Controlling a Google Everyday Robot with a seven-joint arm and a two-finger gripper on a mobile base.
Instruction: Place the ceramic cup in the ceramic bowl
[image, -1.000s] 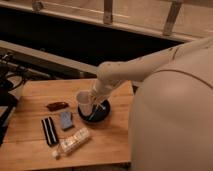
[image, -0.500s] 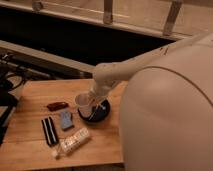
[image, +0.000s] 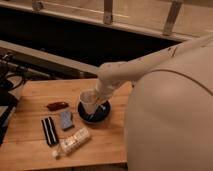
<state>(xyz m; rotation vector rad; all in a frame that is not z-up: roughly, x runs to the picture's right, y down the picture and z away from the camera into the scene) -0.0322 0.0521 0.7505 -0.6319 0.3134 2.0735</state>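
Cup, ceramic (image: 88, 98): tilted, held at the gripper (image: 98, 97), which was clamped on its far side, just over the left rim of the ceramic bowl (image: 95, 113). Placement judged nearly done; lowering and release remained. Beyond the gripper, to its left on the wooden table (image: 30, 145): red packet (image: 57, 105), blue packet (image: 66, 120), black bar (image: 48, 131), pale bottle.

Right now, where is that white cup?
The ceramic cup sits mid-table at the tool, over the dark ceramic bowl's left rim, right of the red packet.
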